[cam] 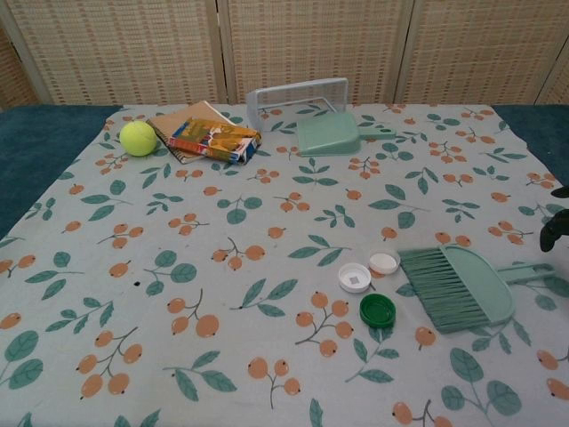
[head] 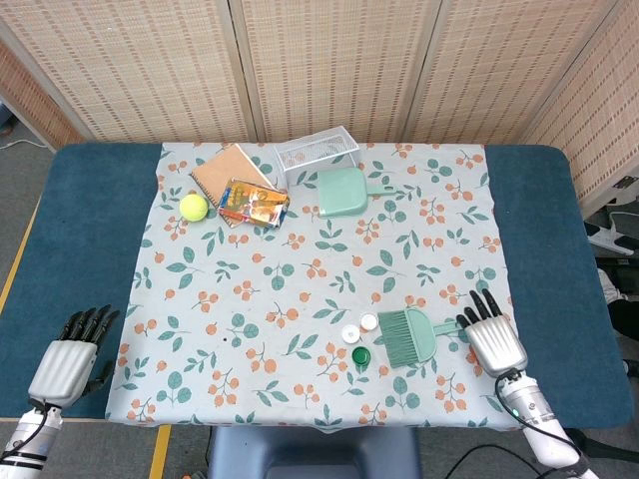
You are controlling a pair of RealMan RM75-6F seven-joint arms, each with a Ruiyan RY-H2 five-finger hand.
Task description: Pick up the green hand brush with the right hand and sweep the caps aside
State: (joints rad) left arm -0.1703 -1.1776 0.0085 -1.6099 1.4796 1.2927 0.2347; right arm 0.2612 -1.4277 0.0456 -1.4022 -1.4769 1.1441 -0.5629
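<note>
The green hand brush lies flat on the patterned cloth at the front right, bristles pointing left, handle pointing right; it also shows in the chest view. Just left of its bristles lie two white caps and a green cap, seen again as white caps and a green cap. My right hand hovers open at the handle's end, fingers spread, holding nothing; only its dark fingertips enter the chest view. My left hand is open at the front left edge.
At the back of the cloth sit a green dustpan, a wire basket, a notebook with a colourful book on it, and a yellow tennis ball. Blue table surface borders the cloth.
</note>
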